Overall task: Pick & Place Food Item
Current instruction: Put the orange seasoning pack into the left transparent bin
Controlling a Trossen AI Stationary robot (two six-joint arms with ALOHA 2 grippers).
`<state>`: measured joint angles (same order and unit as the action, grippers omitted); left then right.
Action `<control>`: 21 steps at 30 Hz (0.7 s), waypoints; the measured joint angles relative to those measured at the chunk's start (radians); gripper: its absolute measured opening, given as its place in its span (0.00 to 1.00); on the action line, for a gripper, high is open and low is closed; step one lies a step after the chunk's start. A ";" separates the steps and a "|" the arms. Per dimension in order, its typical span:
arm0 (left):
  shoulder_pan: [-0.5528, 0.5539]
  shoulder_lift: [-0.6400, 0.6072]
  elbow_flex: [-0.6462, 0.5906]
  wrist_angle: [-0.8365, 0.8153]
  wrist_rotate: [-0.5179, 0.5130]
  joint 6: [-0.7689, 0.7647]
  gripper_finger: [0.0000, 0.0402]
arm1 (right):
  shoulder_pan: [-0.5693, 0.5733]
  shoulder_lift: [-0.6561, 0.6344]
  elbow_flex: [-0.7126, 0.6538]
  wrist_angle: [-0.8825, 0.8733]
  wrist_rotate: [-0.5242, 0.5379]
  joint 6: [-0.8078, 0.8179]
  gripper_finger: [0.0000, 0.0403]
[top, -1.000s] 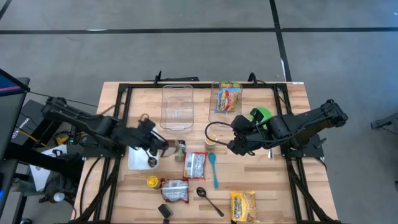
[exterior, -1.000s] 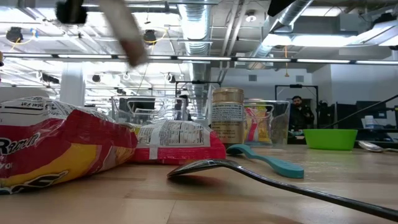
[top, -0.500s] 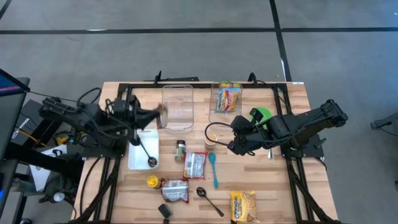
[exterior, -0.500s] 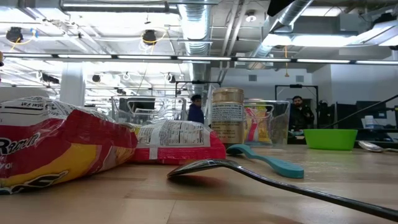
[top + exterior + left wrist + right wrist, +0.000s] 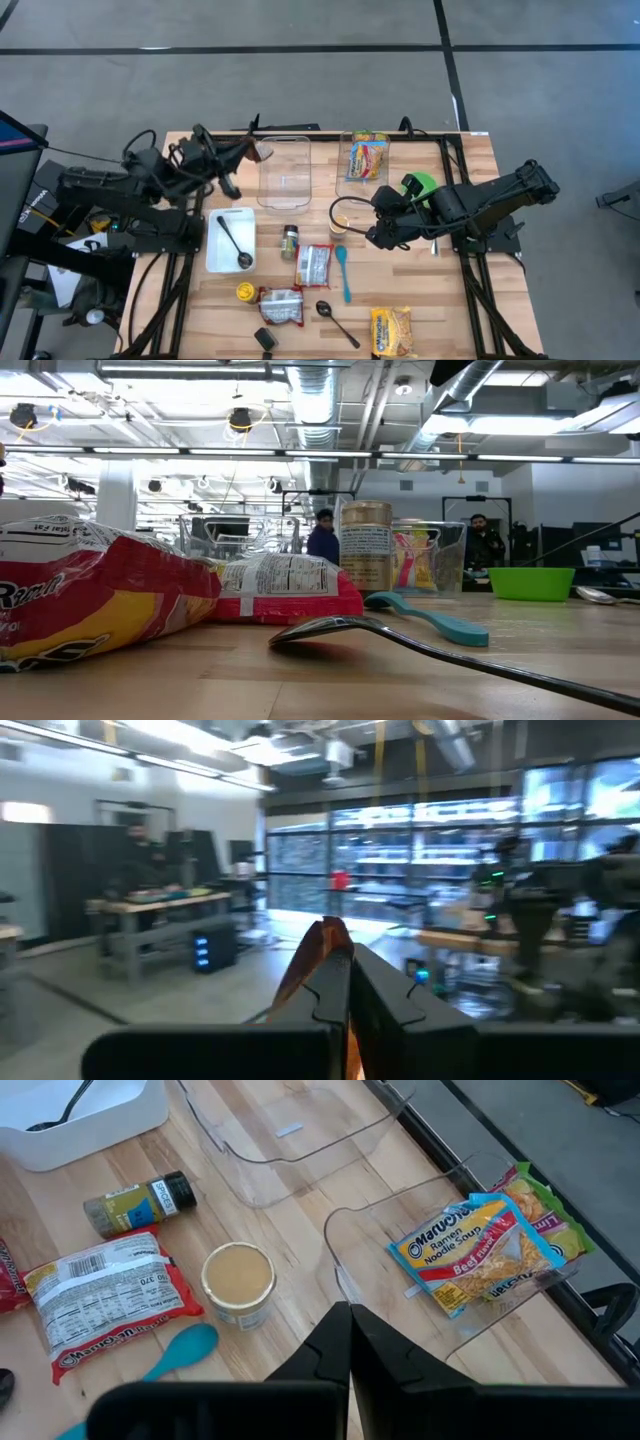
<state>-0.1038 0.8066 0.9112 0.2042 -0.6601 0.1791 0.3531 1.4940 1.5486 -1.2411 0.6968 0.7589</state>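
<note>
My left gripper hangs over the table's far left, beside the far left corner of an empty clear container. It is shut on a small flat brown-orange food item, which the left wrist view shows edge-on. My right gripper hovers shut with nothing in it, right of a tan-lidded cup. A second clear container holds ramen packets. Only my right gripper's fingertips show in the low view, at its top edge. My left gripper pinches the brown-orange food item between its two fingers. The item's thin edge sticks out past the fingertips. The fingers lie about level and point toward the table's right. The item is lifted clear of the table.
A white tray holds a black spoon. Mid-table lie a spice jar, a red-white packet, a teal spoon, another packet, a black spoon and a yellow noodle pack. A green bowl stands at the right.
My left gripper has risen from beside the white tray and spice jar and gone toward the far edge, to the empty container's far left corner. It has rolled and tipped up toward level, still shut on the brown item.
</note>
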 joint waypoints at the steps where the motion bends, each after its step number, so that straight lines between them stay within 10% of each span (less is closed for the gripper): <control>1: 0.027 0.000 0.000 -0.007 0.008 0.000 0.00 | 0.000 0.000 0.000 0.000 0.000 0.000 0.00; 21: 0.465 0.223 0.000 -0.147 0.385 -0.113 0.00 | 0.000 0.000 0.000 0.000 0.000 0.000 0.00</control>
<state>0.3616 1.0296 0.9115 0.0576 -0.2754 0.0657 0.3531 1.4940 1.5486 -1.2415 0.6964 0.7589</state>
